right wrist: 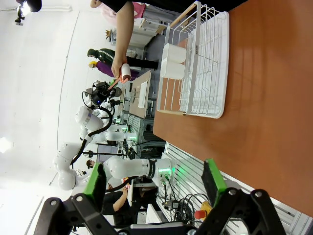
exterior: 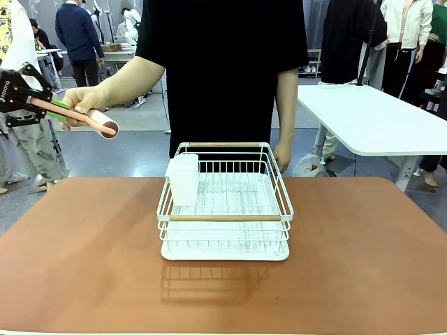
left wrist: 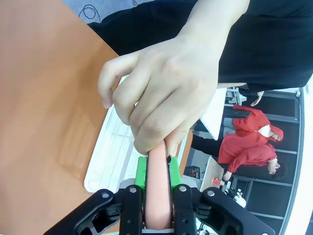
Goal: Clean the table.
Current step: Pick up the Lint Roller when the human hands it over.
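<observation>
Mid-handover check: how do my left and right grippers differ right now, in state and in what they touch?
The left gripper is shut on the pink handle of the lint roller; the right gripper stands open with nothing between its pads. The left gripper shares the roller with the person's hand, which grips it just ahead of the pads; the right gripper is far from that hand. Both have black fingers with green pads.

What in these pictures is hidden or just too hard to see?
- Left wrist view: the head of the roller, covered by the person's hand.
- Front view: the arm behind the left gripper, cut off by the picture's left edge.
- Front view: the inside of the white cup on the rack, screened by its own wall.
</observation>
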`<state>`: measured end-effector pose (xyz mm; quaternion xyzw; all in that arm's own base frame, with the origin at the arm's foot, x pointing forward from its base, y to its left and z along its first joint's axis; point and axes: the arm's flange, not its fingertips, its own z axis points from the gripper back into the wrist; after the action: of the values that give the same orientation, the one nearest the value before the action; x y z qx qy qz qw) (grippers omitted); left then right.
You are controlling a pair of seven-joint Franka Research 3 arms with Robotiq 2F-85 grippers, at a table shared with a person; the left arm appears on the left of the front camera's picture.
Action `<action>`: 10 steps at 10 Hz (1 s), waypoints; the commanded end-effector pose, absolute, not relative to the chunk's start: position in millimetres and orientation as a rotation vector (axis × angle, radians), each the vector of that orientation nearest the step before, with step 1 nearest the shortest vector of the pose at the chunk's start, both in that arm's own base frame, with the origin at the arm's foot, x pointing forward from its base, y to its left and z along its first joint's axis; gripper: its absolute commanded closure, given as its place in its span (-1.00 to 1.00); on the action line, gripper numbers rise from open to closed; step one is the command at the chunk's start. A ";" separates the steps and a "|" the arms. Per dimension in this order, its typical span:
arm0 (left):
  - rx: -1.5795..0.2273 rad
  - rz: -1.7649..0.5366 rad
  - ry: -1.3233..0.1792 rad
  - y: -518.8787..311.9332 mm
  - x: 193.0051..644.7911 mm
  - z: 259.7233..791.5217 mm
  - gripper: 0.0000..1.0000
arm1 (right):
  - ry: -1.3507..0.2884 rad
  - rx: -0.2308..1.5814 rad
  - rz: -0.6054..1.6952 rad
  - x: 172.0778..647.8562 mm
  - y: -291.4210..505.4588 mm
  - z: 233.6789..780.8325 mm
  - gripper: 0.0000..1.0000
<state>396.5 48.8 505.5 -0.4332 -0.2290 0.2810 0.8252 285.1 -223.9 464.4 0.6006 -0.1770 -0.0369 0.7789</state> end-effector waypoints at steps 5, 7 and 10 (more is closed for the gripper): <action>-0.921 0.597 -0.487 48.8 396.5 505.5 1.00 | -0.390 1.310 -0.071 283.8 -224.5 468.5 -1.00; -0.921 0.597 -0.487 48.8 396.5 505.5 1.00 | -0.390 1.310 -0.071 283.8 -224.5 468.5 -1.00; -0.921 0.597 -0.487 48.8 396.5 505.5 1.00 | -0.390 1.310 -0.071 283.8 -224.5 468.5 -1.00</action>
<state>396.6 48.2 505.0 -0.4333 -0.2278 0.2800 0.8258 285.1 -223.9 464.4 0.6006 -0.1770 -0.0369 0.7789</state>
